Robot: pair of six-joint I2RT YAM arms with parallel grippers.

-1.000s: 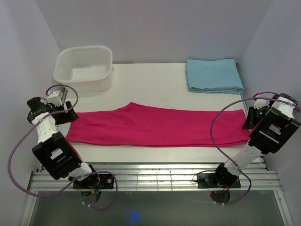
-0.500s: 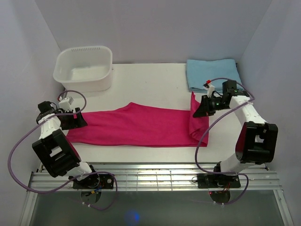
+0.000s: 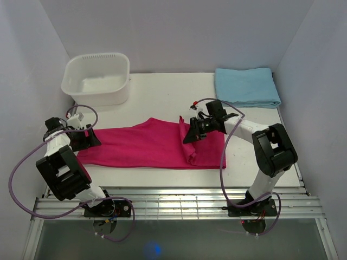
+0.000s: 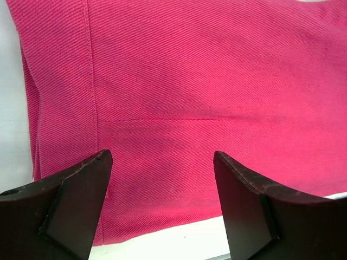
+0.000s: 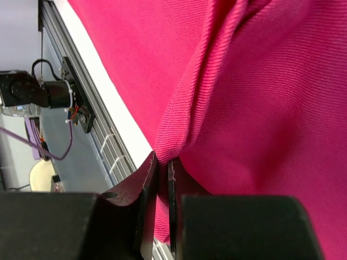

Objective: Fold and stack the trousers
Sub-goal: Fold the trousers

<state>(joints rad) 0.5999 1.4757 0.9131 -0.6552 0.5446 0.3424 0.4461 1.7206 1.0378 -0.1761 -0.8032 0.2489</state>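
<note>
R hand (image 3: pixel 191 132) pinches a raised fold of the trousers (image 3: pixel 135 145) at frame centre. L hand (image 3: pixel 91 138), jaws wide, sits over their left end on the surface (image 3: pixel 162 92).

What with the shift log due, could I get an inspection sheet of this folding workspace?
Surface: white table, trousers across its middle.
Job's things: trousers, right end raised and doubled over toward the left.
Clutter: white tub back left; light blue cloth back right.
Grippers: left tool open over the trousers' left end; right tool shut on trousers fabric.
Cables: purple cables loop off both arms.
Surroundings: pale walls; metal rail at near edge.
</note>
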